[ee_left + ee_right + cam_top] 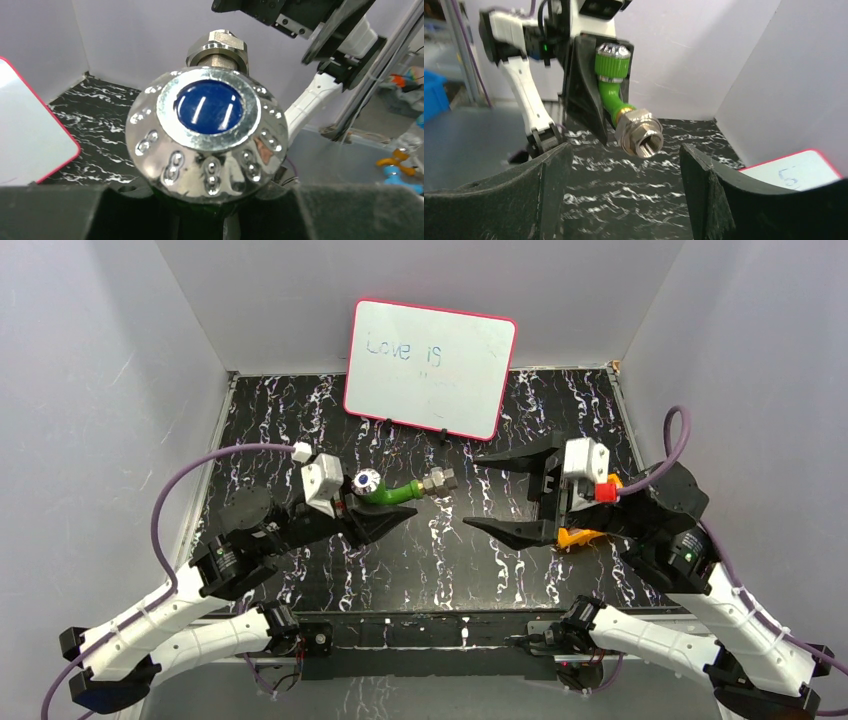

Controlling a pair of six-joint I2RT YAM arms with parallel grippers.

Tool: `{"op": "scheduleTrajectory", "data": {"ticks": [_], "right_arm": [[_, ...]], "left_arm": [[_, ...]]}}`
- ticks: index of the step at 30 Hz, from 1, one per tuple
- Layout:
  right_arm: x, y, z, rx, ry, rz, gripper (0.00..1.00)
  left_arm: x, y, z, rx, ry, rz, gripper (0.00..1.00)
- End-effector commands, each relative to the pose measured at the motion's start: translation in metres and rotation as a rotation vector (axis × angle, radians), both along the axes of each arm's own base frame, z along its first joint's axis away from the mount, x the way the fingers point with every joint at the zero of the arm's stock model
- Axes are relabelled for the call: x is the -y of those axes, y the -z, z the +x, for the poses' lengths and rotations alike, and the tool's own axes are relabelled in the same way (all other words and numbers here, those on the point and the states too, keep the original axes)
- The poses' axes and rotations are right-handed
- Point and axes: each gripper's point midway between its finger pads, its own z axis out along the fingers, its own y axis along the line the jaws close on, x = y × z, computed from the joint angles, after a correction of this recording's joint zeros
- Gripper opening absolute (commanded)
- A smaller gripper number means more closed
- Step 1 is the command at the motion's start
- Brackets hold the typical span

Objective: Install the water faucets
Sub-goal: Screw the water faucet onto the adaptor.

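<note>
In the left gripper [380, 512], clamped on its green body, you find the water faucet [393, 494] held clear of the table [280, 410], silver fitting [438, 480] aimed at the right gripper [473, 492], whose jaws stand apart near it. Treat pickup as done; the installation itself seems outstanding.

Centre of frame: your left gripper [382, 508] clamps the green tap [392, 494], its blue-and-silver knob [367, 481] facing the camera and its threaded metal fitting [439, 480] pointing right. Just right of the fitting, your right gripper [492, 492] is spread wide and empty. Top centre: a whiteboard [430, 368] reading "Love is".
</note>
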Motion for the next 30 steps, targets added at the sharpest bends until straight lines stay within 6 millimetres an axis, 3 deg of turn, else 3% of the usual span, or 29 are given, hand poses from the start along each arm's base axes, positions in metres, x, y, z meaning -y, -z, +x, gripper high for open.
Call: {"op": "scheduleTrajectory", "data": {"ticks": [1, 11, 30], "right_arm": [[0.002, -0.010, -0.009, 0.259, -0.037, -0.067, 0.85], [-0.005, -0.009, -0.016, 0.355, -0.101, -0.083, 0.87], [-0.019, 0.009, -0.024, 0.311, -0.206, -0.108, 0.80]], "left_arm": [[-0.009, -0.037, -0.020, -0.095, 0.066, -0.094, 0.00], [0.003, -0.035, -0.046, -0.138, 0.236, -0.045, 0.00], [0.010, -0.038, -0.046, -0.135, 0.262, -0.059, 0.00]]}}
